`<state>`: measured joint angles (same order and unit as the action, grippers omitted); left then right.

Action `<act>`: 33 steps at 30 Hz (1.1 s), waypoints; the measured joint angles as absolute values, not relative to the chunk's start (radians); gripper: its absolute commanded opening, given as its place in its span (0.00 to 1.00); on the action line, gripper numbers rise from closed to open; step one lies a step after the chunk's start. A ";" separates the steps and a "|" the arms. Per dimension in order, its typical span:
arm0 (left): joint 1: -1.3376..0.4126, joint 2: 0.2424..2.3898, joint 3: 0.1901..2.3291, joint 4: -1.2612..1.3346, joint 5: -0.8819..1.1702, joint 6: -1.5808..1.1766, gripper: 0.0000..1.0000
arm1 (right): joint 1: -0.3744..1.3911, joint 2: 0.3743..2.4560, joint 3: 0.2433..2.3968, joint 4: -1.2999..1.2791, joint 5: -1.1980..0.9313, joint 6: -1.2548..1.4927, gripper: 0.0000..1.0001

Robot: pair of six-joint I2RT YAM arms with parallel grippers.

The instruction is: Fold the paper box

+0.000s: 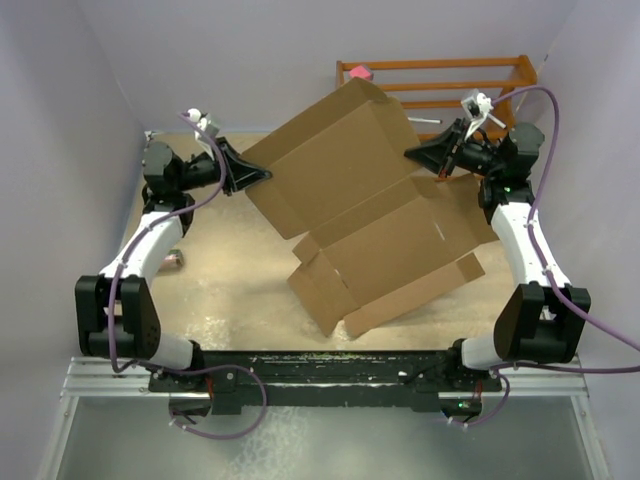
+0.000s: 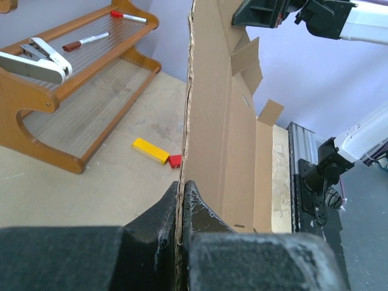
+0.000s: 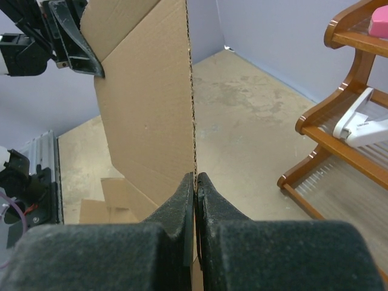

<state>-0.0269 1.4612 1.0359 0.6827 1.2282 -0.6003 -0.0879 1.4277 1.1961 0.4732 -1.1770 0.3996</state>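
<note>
The paper box (image 1: 372,210) is a large brown cardboard cut-out sheet with flaps, held up off the table between both arms, its far panel raised and its near flaps hanging toward the table front. My left gripper (image 1: 262,175) is shut on the sheet's left edge; the left wrist view shows the cardboard edge (image 2: 189,109) pinched between its fingers (image 2: 180,188). My right gripper (image 1: 414,153) is shut on the sheet's right edge; the right wrist view shows the edge (image 3: 191,91) clamped at my gripper (image 3: 195,177).
A wooden rack (image 1: 440,82) stands at the back right, holding markers (image 2: 85,41), a white stapler-like tool (image 2: 36,57) and a pink object (image 1: 361,73). A yellow block (image 2: 150,150) and a red block (image 2: 175,160) lie on the table behind the sheet.
</note>
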 measured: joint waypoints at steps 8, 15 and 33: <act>-0.035 1.321 0.999 0.558 1.182 -0.476 0.04 | -0.087 1.428 1.196 0.430 -1.181 0.366 0.53; -0.035 1.205 0.971 0.474 1.139 -0.393 0.04 | -0.103 1.404 1.201 0.252 -1.165 0.198 0.86; -0.020 1.082 1.090 0.176 1.073 -0.355 0.04 | -0.242 1.342 1.152 0.052 -1.116 -0.072 0.93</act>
